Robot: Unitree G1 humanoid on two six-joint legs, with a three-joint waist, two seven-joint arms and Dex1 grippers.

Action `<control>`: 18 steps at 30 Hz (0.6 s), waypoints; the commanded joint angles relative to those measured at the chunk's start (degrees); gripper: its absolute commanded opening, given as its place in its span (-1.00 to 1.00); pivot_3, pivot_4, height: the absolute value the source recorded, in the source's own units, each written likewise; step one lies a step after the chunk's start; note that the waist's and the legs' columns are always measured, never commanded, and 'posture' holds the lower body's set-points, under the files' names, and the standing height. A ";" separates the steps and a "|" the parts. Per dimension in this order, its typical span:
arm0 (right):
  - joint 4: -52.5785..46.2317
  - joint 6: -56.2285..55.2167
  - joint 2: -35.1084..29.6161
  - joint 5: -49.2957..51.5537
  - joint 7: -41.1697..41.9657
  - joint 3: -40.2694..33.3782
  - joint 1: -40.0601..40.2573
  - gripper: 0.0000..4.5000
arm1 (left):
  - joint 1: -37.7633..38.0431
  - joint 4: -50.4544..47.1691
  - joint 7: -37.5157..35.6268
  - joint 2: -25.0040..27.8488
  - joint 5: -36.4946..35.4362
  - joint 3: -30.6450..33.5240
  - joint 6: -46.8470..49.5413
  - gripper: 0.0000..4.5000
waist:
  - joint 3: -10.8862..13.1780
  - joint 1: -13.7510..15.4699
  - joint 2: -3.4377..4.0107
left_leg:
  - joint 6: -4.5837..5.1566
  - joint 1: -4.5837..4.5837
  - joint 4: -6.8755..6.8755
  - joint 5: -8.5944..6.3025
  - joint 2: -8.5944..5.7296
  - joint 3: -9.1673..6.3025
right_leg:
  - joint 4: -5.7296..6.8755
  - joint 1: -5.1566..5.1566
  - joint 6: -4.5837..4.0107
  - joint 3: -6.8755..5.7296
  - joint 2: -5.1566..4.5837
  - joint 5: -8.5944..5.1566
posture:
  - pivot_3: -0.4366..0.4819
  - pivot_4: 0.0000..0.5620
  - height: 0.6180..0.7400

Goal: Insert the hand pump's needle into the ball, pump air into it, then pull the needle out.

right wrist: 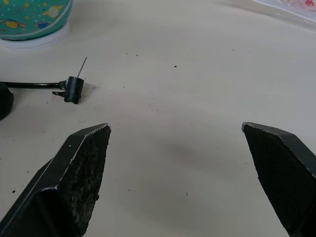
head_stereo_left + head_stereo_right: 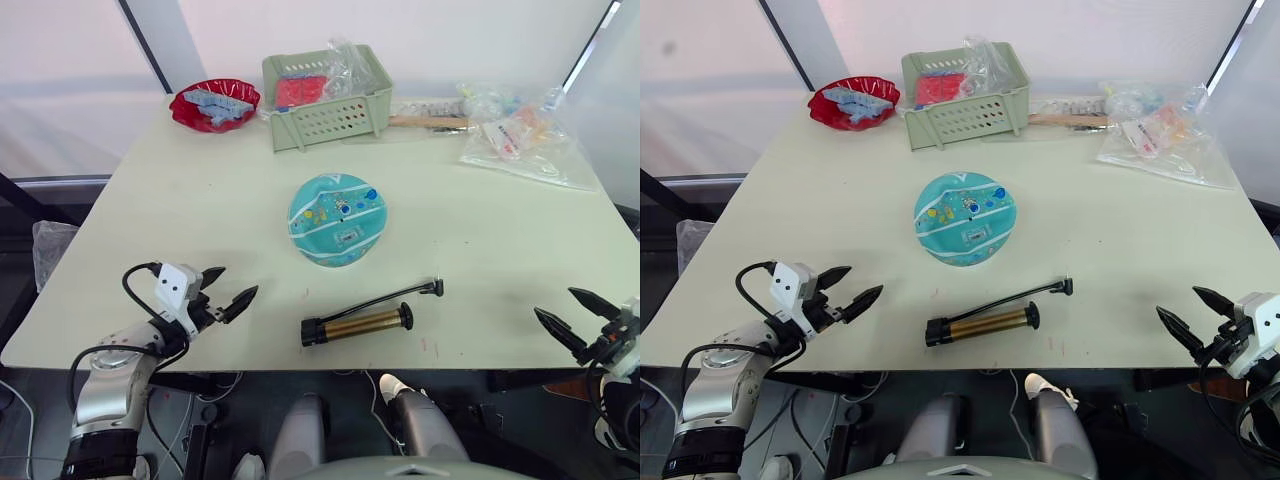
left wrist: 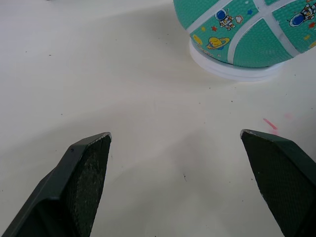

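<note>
Right wrist view looks past the right gripper (image 1: 175,182), its fingers spread wide and holding nothing, to the needle (image 1: 82,66), a thin pin standing up from a small black fitting at the end of the hose, with the ball (image 1: 32,17) just beyond it on a white ring. The left gripper (image 2: 228,290) is likewise released and empty, well to the left of the ball and nearer the table's front edge. Between the two, the hand pump (image 2: 357,324) lies on its side in front of the ball, its hose curving away to the right. The risks, as I judge them, sit in that pin: a pinch on the needle itself rather than the fitting could bend it, and pressing it off the valve would likely roll the ball off its ring (nothing steadies it yet). The head views show the whole layout, including the green basket (image 2: 327,95) and red bowl (image 2: 214,104) behind the ball, but leave the needle almost invisible; the left wrist view reveals the ring under the ball.
</note>
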 commanded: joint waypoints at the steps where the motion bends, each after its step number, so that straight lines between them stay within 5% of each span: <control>1: -2.26 -0.15 0.09 0.82 -0.17 -1.49 0.91 0.99 | 0.01 -1.34 -0.71 0.54 -0.42 0.57 -1.50 0.97 | 0.00 0.00 0.00 | 0.00 0.00 0.00 0.00 0.00 0.00 | 0.00 0.00 0.00 0.00 0.00 0.00 | -0.05 -0.47 0.94; 18: -2.68 -3.58 0.61 -1.20 -1.31 -1.29 0.94 0.99 | -0.48 0.90 -2.22 0.63 0.04 0.53 -3.54 0.97 | 0.00 0.00 0.00 | 0.00 0.00 0.00 0.00 0.00 0.00 | 0.00 0.00 0.00 0.00 0.00 0.00 | -0.05 -0.47 0.94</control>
